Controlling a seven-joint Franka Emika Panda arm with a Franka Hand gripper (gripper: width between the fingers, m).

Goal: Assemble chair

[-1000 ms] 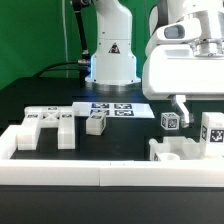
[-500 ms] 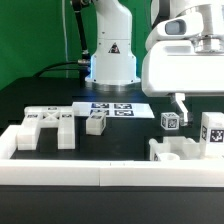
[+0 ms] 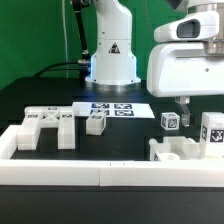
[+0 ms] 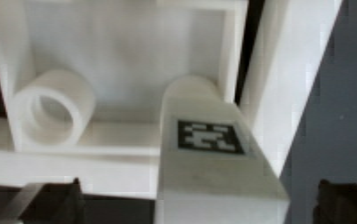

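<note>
**Gripper [image 4: 196, 198] poised over loose chair parts [image 3: 180, 150]**

The jaws stand wide apart, pinching nothing; a tagged bar [image 4: 207, 140] lies between the fingertips [image 4: 50, 196]. On the black table [image 3: 60, 100], a slotted piece [image 3: 45, 122] rests at the exterior view's left, a small block [image 3: 96, 123] just before the marker board [image 3: 112, 108], and a tagged cube [image 3: 170, 121] at the right.

Arm's white wrist housing [image 3: 190, 70] turned a bit in place in the exterior view vs a sec ago, its edge now further from the robot base [image 3: 112, 62], grey top section [image 3: 192, 28] shifted right too, dark finger [image 3: 183, 104] still in the same spot
</note>
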